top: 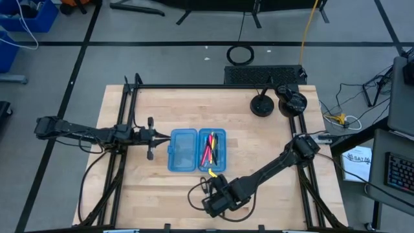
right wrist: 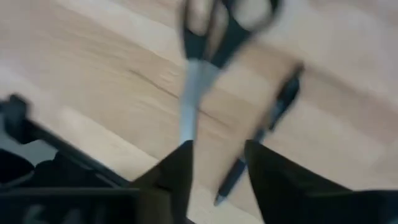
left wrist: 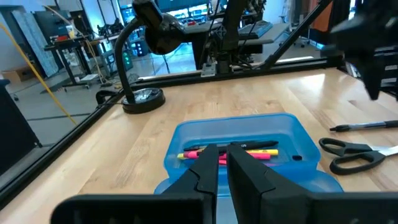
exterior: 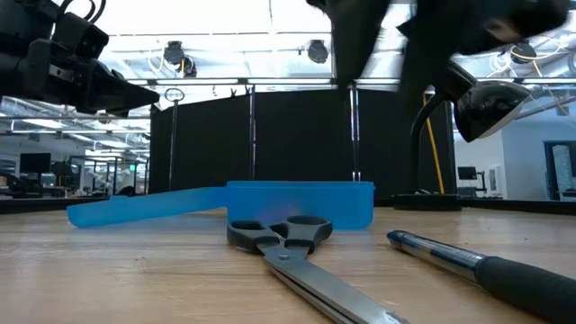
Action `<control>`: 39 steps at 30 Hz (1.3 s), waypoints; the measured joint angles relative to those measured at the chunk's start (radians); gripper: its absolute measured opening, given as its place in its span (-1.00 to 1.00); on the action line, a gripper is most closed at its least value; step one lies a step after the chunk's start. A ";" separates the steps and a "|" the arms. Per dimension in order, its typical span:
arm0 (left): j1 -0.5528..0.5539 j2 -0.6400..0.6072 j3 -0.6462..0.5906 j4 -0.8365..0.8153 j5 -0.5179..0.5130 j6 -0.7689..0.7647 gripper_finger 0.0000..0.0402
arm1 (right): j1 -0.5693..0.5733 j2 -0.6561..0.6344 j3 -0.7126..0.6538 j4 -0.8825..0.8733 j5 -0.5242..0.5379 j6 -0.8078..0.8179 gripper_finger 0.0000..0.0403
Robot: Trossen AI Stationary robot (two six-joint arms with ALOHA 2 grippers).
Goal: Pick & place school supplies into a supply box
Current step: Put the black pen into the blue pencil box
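Observation:
The blue supply box (top: 196, 150) lies open mid-table. Its right half (top: 213, 149) holds pink, red, black and yellow pens (left wrist: 230, 151); its left half (top: 182, 150) is bare. The black-handled scissors (exterior: 286, 236) and a black pen (exterior: 477, 261) lie flat on the table near its near edge, also seen in the right wrist view as scissors (right wrist: 208, 43) and pen (right wrist: 267, 124). A yellow tip (top: 211, 173) shows at the box's near end. My right gripper (right wrist: 217, 165) hovers open above the scissors and pen, its arm (top: 220, 194) hiding them from above. My left gripper (top: 163, 136) waits shut at the box's left side.
A black desk lamp stands at the far right of the table. Black frame rails (top: 123, 129) run along the table's left and right sides. A cable loop (top: 196, 194) hangs by my right wrist. Bare wood lies left and far of the box.

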State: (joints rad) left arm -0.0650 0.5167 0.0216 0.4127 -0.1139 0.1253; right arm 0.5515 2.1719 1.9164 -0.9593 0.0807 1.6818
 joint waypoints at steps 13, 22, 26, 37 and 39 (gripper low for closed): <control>0.000 0.000 0.000 -0.024 0.000 -0.005 -0.81 | 0.055 -0.001 -0.151 0.107 0.040 0.279 0.12; 0.000 0.000 0.000 -0.024 0.000 0.000 -0.81 | 0.063 -0.001 -0.239 0.260 0.075 0.286 0.06; 0.000 0.000 0.000 -0.028 0.000 0.005 -0.81 | 0.067 -0.002 -0.256 0.249 0.057 0.295 -0.04; 0.000 0.000 0.000 -0.028 0.000 0.002 -0.81 | 0.086 -0.008 -0.385 0.285 -0.061 0.267 -0.33; 0.000 0.000 0.000 -0.028 0.000 -0.010 -0.81 | 0.087 -0.007 -0.410 0.291 -0.077 0.267 -0.38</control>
State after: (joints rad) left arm -0.0650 0.5167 0.0216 0.3843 -0.1137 0.1151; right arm 0.6384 2.1653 1.5064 -0.6685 0.0041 1.9485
